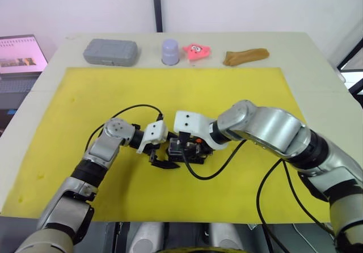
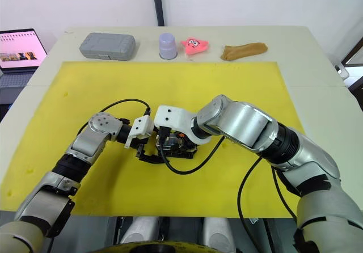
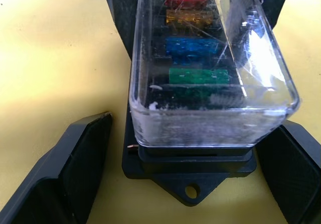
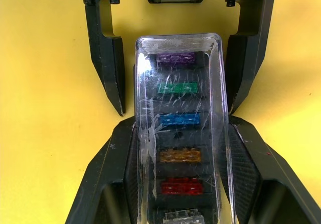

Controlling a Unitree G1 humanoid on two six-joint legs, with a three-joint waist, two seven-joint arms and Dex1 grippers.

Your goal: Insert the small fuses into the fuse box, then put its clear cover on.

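Clear plastic cover (image 4: 178, 133) is sitting on the small black fuse box (image 3: 189, 171) mid yellow mat (image 1: 238, 83), with purple, green, blue, orange and red fuses (image 4: 176, 117) visible underneath. My right gripper (image 4: 178, 148) pinches the cover's long sides, while my left gripper (image 3: 188, 148) straddles one end, fingers spread wide, not touching.

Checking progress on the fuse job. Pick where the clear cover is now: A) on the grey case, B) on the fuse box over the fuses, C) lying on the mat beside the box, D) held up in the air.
B: the cover sits on the box, with the fuses showing through it.
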